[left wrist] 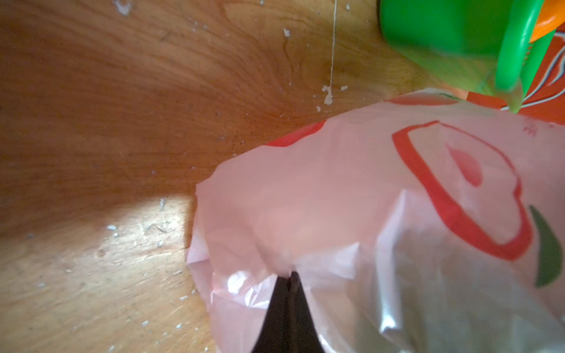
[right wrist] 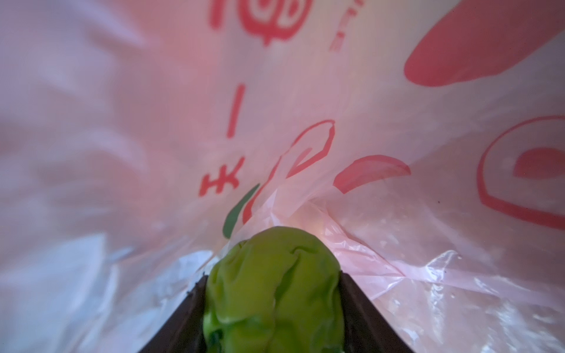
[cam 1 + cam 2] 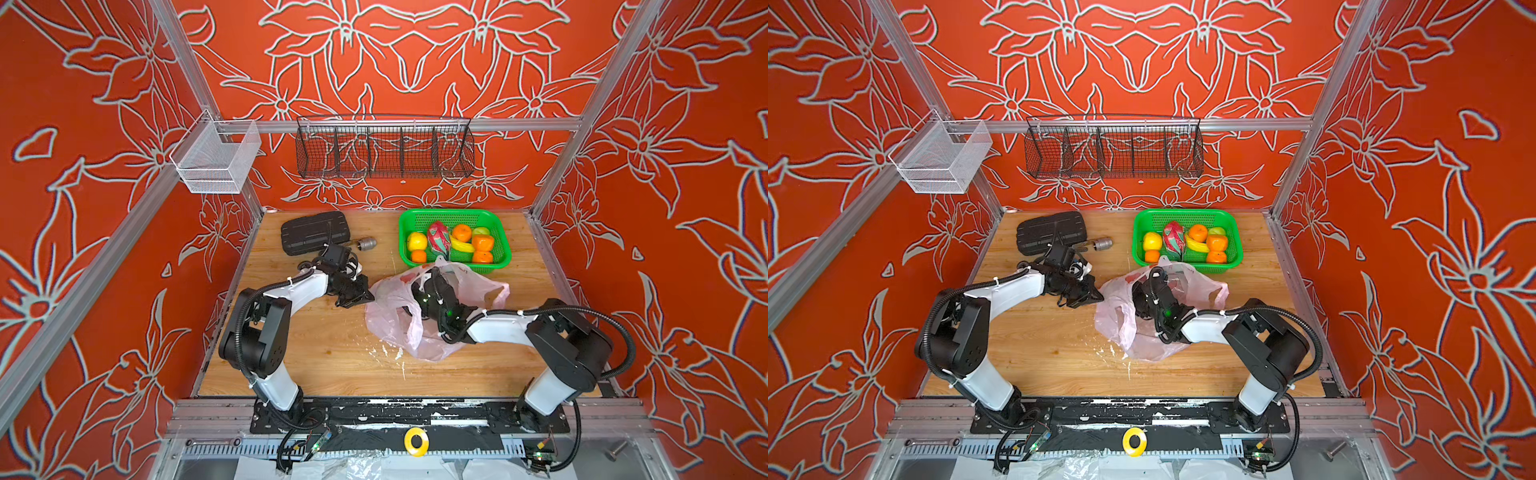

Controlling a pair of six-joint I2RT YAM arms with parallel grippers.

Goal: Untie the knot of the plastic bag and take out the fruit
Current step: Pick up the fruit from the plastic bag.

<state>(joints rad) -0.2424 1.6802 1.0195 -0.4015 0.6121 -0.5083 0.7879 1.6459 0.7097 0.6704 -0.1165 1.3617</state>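
While the wooden table (image 3: 332,353) fills the lower middle of both top views, the plastic bag (image 3: 386,316) lies crumpled at its centre, mouth open, its upper tip at the lower rim of the green basket (image 3: 453,216). That basket, upper right on the table, holds fruit (image 3: 482,243): oranges (image 3: 462,232), a dragon fruit (image 3: 439,243) and a yellow round one (image 3: 417,241), beside a banana (image 3: 462,246). Just left of the bag in frame, the left gripper (image 1: 289,275) has its jaws pressed together, pinching the bag's edge. Deep inside the bag, low in the right wrist view, the right gripper (image 2: 272,278) clamps a bumpy green fruit (image 2: 275,305) between parted jaws.
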